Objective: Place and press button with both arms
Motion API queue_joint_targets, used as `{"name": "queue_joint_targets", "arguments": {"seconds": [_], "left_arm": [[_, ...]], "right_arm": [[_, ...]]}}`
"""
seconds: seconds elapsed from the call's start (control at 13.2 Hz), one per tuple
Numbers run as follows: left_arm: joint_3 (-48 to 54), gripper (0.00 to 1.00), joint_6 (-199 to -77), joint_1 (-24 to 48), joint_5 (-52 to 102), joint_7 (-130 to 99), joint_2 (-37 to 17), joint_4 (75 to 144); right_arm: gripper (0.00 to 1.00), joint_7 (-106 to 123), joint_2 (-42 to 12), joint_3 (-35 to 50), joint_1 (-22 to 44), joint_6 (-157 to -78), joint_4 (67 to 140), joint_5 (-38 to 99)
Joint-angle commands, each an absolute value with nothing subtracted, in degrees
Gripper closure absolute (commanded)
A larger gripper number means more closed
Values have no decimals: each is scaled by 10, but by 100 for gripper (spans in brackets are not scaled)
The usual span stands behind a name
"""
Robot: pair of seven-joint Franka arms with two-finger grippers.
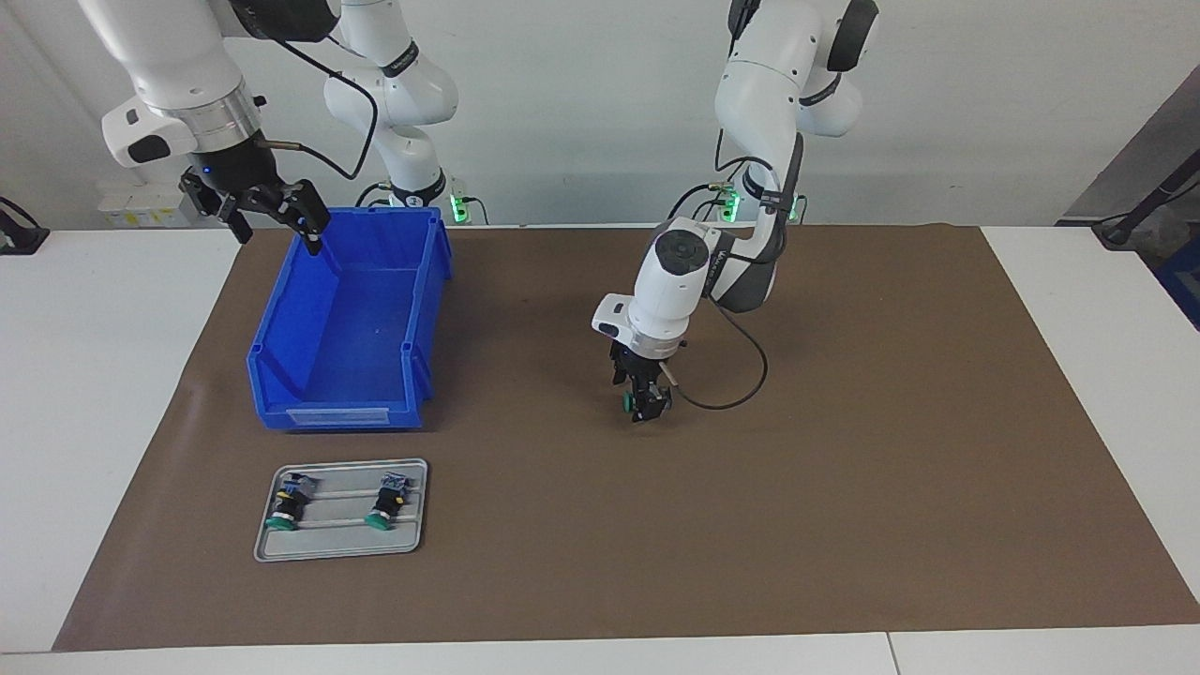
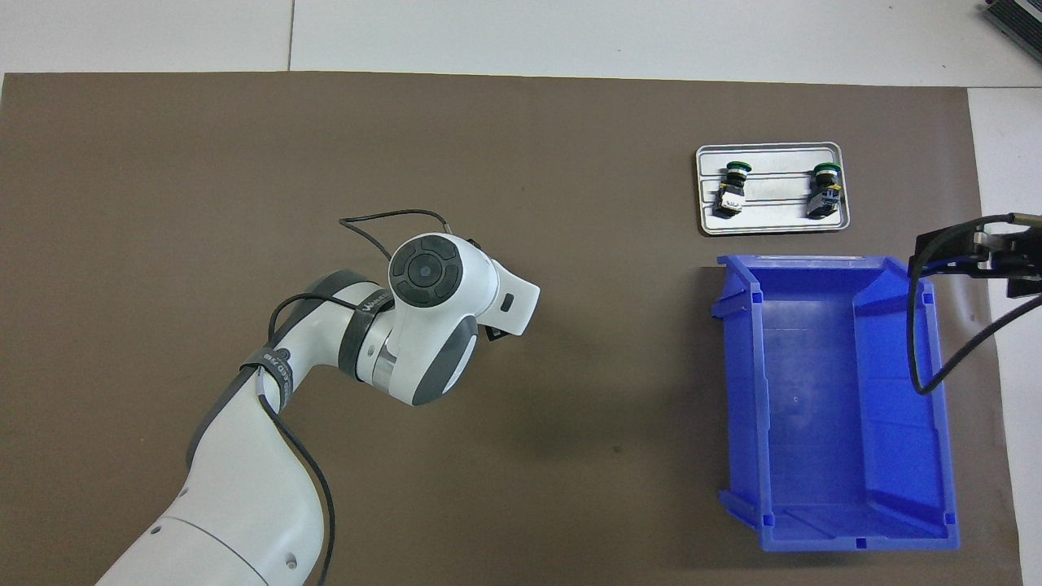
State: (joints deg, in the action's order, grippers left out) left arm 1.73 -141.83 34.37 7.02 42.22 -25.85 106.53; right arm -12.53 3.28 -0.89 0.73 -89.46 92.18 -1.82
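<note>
Now the left gripper (image 1: 645, 405) is open at the button (image 1: 627, 401), low over the brown mat (image 1: 844, 469). Up beside the blue bin (image 1: 349, 328), the waiting right gripper (image 1: 272, 220) hangs with fingers spread; two more buttons lie on the tray (image 1: 342, 548).

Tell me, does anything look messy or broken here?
Nothing stands out. Two buttons lie neatly on the grey tray, the blue bin sits upright and empty, and the left gripper is open at a third button.
</note>
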Motion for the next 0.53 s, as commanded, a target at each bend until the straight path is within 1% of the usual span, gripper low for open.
{"name": "queue_joint_targets", "arguments": {"seconds": [0.0, 0.15, 0.23, 0.38, 0.45], "left_arm": [[9, 16, -1446, 358, 60, 410, -254, 1086], [9, 17, -1446, 359, 61, 410, -254, 1084], [9, 21, -1446, 359, 61, 410, -254, 1081], [9, 41, -1444, 359, 61, 410, -254, 1076], [9, 47, -1441, 358, 61, 410, -254, 1076]], "right_arm": [[0, -133, 47, -7, 7, -893, 937, -5], [0, -133, 47, -7, 6, -893, 937, -5], [0, -133, 47, -7, 7, -893, 937, -5], [0, -133, 47, -7, 7, -893, 937, -5], [0, -133, 47, -7, 7, -893, 937, -5]]}}
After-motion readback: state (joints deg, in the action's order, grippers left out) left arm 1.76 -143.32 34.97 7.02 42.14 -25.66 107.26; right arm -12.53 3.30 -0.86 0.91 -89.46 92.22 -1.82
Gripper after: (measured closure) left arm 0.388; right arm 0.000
